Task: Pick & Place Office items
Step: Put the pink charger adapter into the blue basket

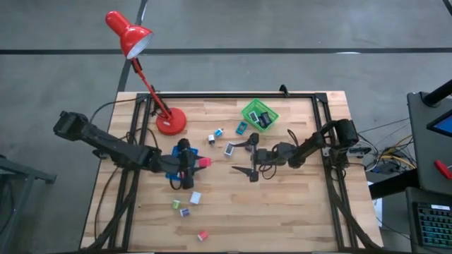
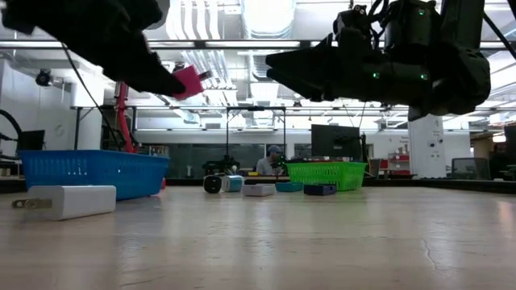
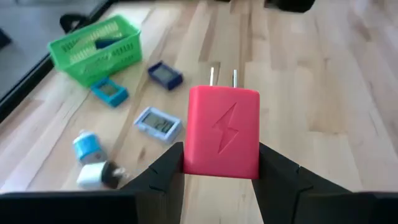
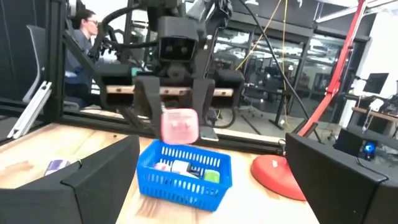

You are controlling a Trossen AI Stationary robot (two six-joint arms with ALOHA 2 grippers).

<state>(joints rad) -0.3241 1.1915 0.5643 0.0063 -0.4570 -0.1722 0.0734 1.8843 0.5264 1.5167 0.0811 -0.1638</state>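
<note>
My left gripper [image 1: 198,163] is shut on a red plug-in charger [image 3: 224,134] with a lightning-bolt mark, held in the air just right of the blue tray [image 1: 174,169]. The right wrist view shows the same charger [image 4: 180,126] in front of that tray [image 4: 186,171]. My right gripper [image 1: 245,159] hovers open just right of it, facing it and touching nothing. Small pieces lie on the table: a white cube [image 1: 195,197], a green one [image 1: 176,204], a purple one [image 1: 185,212] and a red one [image 1: 203,235]. Flat pieces [image 1: 229,149] lie near the green basket [image 1: 260,115]. My left gripper pinches the red charger between its two fingers [image 3: 168,168], one on each side face [image 3: 189,155] of the body's rear half. The fingers come slanting down from the table's left. The charger is lifted clear, its metal prongs [image 3: 222,76] pointing away from the gripper toward the table's right.
A red desk lamp [image 1: 170,121] stands on its round base at the far left. The green basket holds dark pieces. A white charger [image 2: 72,200] lies near the low camera. Small white-and-blue pieces [image 1: 215,135] lie beyond the grippers. Bare wood spreads over the near right.
</note>
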